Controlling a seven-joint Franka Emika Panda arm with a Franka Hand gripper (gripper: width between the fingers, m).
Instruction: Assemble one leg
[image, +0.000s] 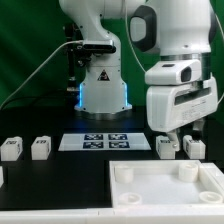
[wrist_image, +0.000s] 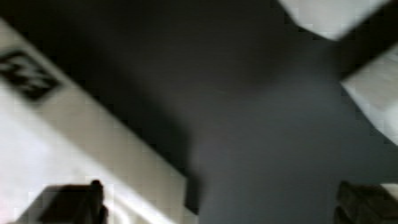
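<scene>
1. Picking out the gripper (image: 177, 131) low at the exterior view's right, just above the black bench (image: 60, 190): spread wide, released, clutching nothing.
2. Backing that up from the wrist view: two dark fingertips (wrist_image: 71, 203) at opposite edges, with a white part's edge and dark bench between them.
3. Counting four legs, all lying on the bench. Spotting the first leg (image: 10, 149) and second leg (image: 41, 148) side by side at the exterior view's left, well apart from the gripper.
4. Catching the third leg (image: 166, 146) and fourth leg (image: 195, 148) right below the gripper, apart from each other and untouched by it.
5. Noting the marker board (image: 105, 141) lying flat between the two pairs of legs, in front of the white robot base (image: 103, 85). Green backdrop (image: 20, 40) behind it all.
6. Finding the panel (image: 170, 199) nearest the camera, its far rim just in front of the third and fourth legs.
7. Checking the panel as a tray: raised rim all round, and round sockets (image: 127, 172) at the corners in view.
8. Reading labels: several black-and-white square tags on the marker board, and small dark marks on the legs, too small to make out.
9. Catching one more tag (wrist_image: 27, 75) in the wrist view, on a blurred white surface (wrist_image: 80, 140); cannot tell which part that is.
</scene>
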